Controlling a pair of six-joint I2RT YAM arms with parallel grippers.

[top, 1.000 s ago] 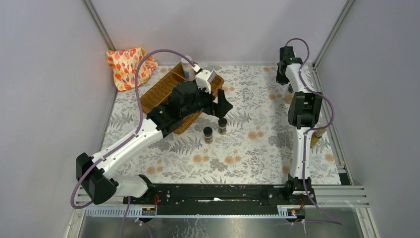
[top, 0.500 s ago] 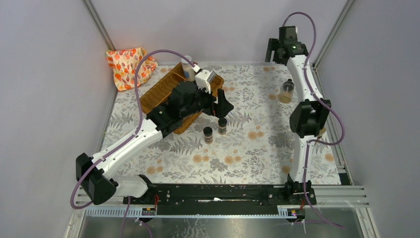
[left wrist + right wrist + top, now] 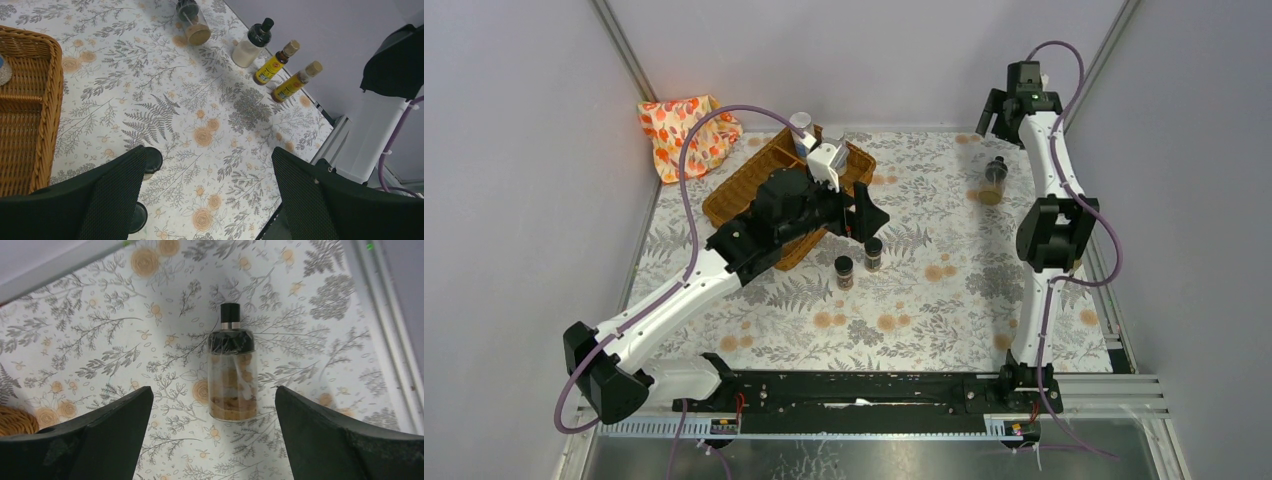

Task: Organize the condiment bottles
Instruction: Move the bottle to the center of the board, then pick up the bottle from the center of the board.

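A clear jar (image 3: 232, 375) with a black cap and brown contents stands alone on the flowered cloth, also seen far right as the jar (image 3: 994, 180). My right gripper (image 3: 212, 435) hangs open above and behind it, touching nothing; from above that gripper (image 3: 1021, 110) sits near the back wall. My left gripper (image 3: 867, 210) is open and empty over two short dark spice jars (image 3: 873, 253) (image 3: 844, 271), whose black caps (image 3: 151, 160) show beside its left finger. A white-filled bottle (image 3: 252, 45) and two yellow bottles (image 3: 274, 64) (image 3: 295, 82) stand in a row.
The brown wicker tray (image 3: 744, 185) lies at the back left with a silver-lidded jar (image 3: 802, 130) at its far end. An orange-patterned cloth (image 3: 686, 130) is bunched in the back left corner. Metal rails edge the table on the right (image 3: 1114, 300).
My right gripper has opened, let go of the clear jar and drawn back up toward the far wall. The jar now stands free. My left arm has shifted slightly left.
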